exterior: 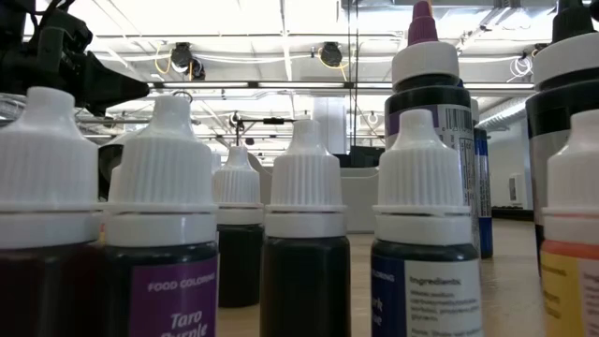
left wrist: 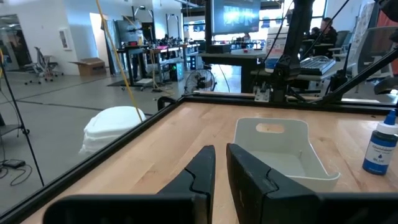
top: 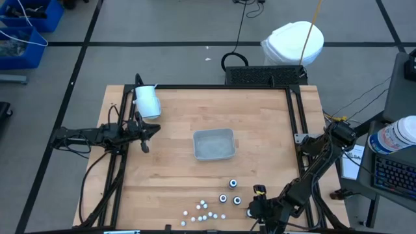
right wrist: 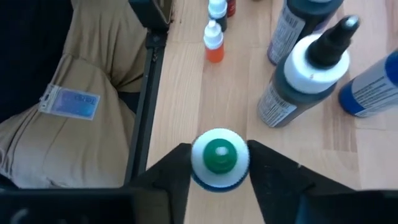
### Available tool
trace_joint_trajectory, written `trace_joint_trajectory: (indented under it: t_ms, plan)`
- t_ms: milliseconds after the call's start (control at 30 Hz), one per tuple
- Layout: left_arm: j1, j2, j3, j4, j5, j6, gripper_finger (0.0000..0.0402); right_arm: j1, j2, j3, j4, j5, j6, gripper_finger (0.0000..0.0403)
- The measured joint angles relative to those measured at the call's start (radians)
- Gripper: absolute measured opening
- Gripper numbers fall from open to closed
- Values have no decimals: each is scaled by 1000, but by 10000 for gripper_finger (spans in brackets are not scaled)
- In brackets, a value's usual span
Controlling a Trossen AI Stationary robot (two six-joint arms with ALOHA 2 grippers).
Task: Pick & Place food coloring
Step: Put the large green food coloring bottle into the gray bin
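A green-tipped food coloring bottle [right wrist: 218,158] sits between my right gripper's closing fingers at the bench's [top: 169,162] near edge; once the grasp is made, I lift toward the tray [top: 214,144]. My left gripper [left wrist: 219,167] waits, nearly closed, empty.

Plenty here is getting lost at the edges and behind the bottles.

From overhead, the tiny white bottles [top: 203,211] are showing only as specks, their colours not readable, and the right tool [top: 255,209] is covering most of one dark bottle [top: 249,212]. At worktop height, the purple-labelled bottle [exterior: 161,234] and its neighbours are running off the bottom edge and blocking the worktop behind them.
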Motion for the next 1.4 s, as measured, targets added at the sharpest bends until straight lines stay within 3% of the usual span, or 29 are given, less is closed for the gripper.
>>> trace_joint_trajectory:
  t_ms: [100, 533, 667, 833, 933, 1233, 1400]
  plan:
    - [0, 0, 0, 0, 0, 0, 47, 0, 0, 0, 2, -1, 0, 109]
    - [0, 0, 0, 0, 0, 0, 47, 0, -61, 0, 8, -5, -7, 111]
    - [0, 0, 0, 0, 0, 0, 47, 0, -134, 0, 7, 26, -70, 109]
    - [0, 0, 0, 0, 0, -1, 47, -8, -253, 0, 6, 162, -213, 112]
    - [0, 0, 0, 0, 0, 0, 47, -36, -318, 0, 6, 210, -279, 111]
    - [0, 0, 0, 0, 0, 1, 47, -196, -416, 0, -24, 193, -457, 111]
    - [0, 0, 0, 0, -1, 1, 47, -357, -413, 0, 2, 63, -565, 111]
